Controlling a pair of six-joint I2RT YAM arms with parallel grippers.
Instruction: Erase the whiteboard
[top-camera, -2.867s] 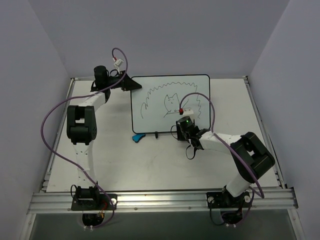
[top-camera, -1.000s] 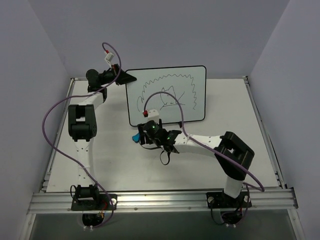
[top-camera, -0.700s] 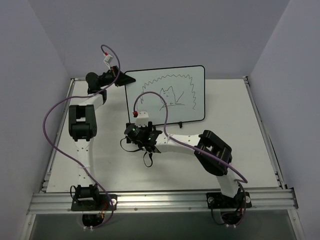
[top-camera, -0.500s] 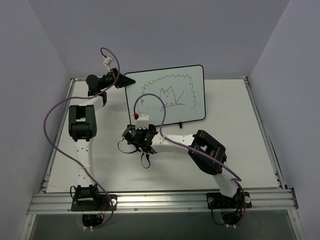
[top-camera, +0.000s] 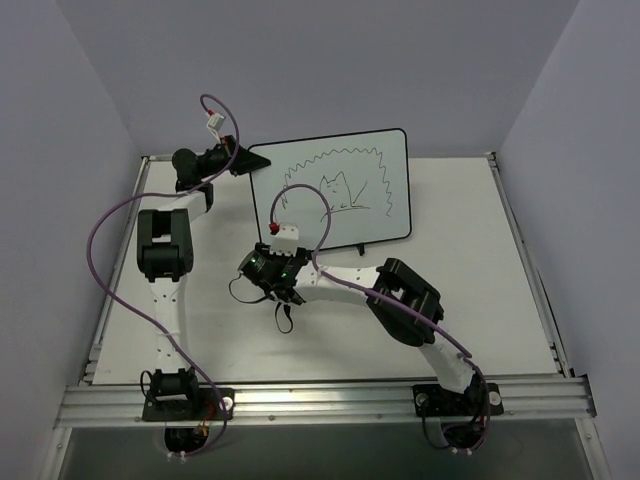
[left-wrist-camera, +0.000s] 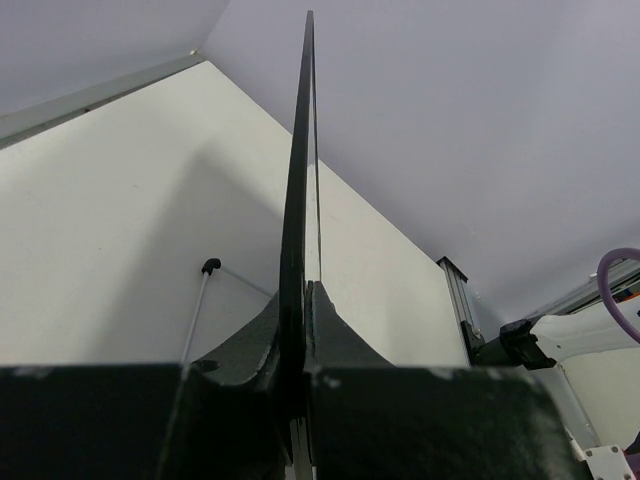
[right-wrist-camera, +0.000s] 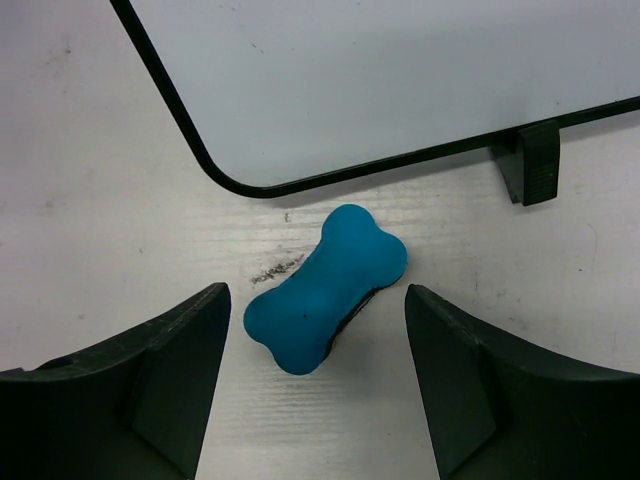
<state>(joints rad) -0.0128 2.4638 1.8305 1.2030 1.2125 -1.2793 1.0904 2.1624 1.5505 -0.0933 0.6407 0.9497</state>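
Observation:
The whiteboard (top-camera: 340, 190) stands at the back of the table with black marker scribbles on its face. My left gripper (top-camera: 243, 160) is shut on its upper left edge; the left wrist view shows the board edge-on (left-wrist-camera: 297, 170) between the closed jaws (left-wrist-camera: 303, 300). My right gripper (top-camera: 262, 272) hovers by the board's lower left corner. It is open, and the small blue bone-shaped eraser (right-wrist-camera: 325, 288) lies on the table between its fingers (right-wrist-camera: 170, 370), untouched. My right gripper's midpoint (right-wrist-camera: 318, 305) is over the eraser. The eraser is hidden under the gripper in the top view.
The board's black frame corner (right-wrist-camera: 215, 180) and one foot (right-wrist-camera: 530, 160) lie just beyond the eraser. A thin support rod with a black tip (left-wrist-camera: 208, 268) rests behind the board. Grey walls enclose the table; a metal rail (top-camera: 320, 400) runs along its near edge.
My right arm swung left from in front of the board to its lower left corner and now covers the eraser. My left gripper shifted the board slightly left and turned it.

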